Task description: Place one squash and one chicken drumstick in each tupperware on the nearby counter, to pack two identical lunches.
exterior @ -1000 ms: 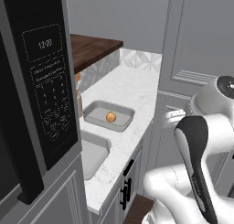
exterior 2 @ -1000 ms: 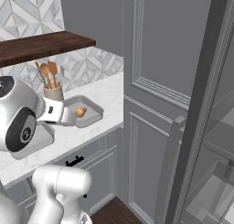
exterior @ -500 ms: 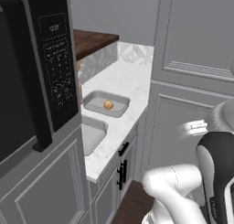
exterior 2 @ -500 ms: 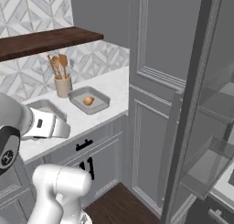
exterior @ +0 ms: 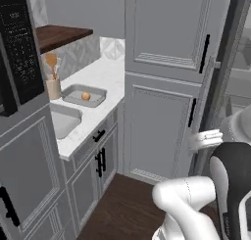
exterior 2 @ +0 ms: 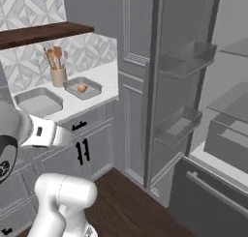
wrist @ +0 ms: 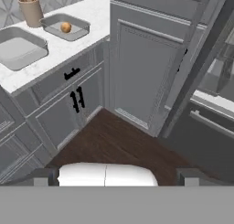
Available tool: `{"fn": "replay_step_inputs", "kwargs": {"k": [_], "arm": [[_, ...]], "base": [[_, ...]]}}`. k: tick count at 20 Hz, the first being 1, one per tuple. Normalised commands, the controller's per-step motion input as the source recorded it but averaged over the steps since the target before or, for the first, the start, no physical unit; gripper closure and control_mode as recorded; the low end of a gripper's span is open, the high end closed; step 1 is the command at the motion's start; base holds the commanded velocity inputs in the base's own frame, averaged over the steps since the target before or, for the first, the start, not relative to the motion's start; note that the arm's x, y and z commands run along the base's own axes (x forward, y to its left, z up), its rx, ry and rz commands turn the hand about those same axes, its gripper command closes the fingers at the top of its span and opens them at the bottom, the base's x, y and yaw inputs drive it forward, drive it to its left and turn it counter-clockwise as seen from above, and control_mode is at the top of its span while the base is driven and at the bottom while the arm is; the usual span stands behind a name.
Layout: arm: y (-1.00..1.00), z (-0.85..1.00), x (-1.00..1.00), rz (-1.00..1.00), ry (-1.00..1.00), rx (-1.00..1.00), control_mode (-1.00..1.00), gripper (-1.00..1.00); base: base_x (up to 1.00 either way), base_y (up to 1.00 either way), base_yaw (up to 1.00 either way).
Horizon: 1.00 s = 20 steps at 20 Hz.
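My pincer point(wrist: 117, 175) is spread wide with nothing between its 2 dark tips, which rise at about 7 and 5 o'clock in my hand view above the dark wooden floor point(wrist: 114, 141).

The counter point(wrist: 68, 42) sits toward 10 o'clock in that view, white and marbled over grey cabinets with black bar handles. On it rest 2 grey tupperware trays. The farther tupperware point(wrist: 51, 22) holds 1 small round tan-orange squash point(wrist: 66, 27), lying apart from the rims. The nearer tupperware point(wrist: 18, 48) lies just beside it, closer to me, and I see nothing in it. A tan utensil cup point(wrist: 31, 12) with wooden spoons stands just behind them, at about 11 o'clock.

From my left base view the squash point(exterior: 86, 96) shows in its tray point(exterior: 98, 93) at about 10 o'clock, the cup point(exterior: 53, 88) just left of it. From my right base view the same squash point(exterior 2: 82, 88) sits in its tray point(exterior 2: 92, 84) at about 10 o'clock, with the other tray point(exterior 2: 38, 101) to its left.

A tall grey cabinet point(wrist: 151, 58) stands right of the counter.
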Motion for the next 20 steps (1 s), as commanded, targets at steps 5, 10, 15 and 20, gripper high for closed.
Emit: {"fn": "replay_step_inputs", "kwargs": {"k": [5, 10, 15, 20], "arm": [[0.00, 0.00, 0.00, 0.00, 0.00, 0.00, 1.00, -1.00], [0.00, 0.00, 0.00, 0.00, 0.00, 0.00, 1.00, -1.00], [0.00, 0.00, 0.00, 0.00, 0.00, 0.00, 1.00, -1.00], [0.00, 0.00, 0.00, 0.00, 0.00, 0.00, 1.00, -1.00]], "base": [[-0.27, -1.00, -0.30], [0.18, -0.83, -0.28], [0.62, -0.27, -0.30], [0.47, 0.01, -0.41]]}}
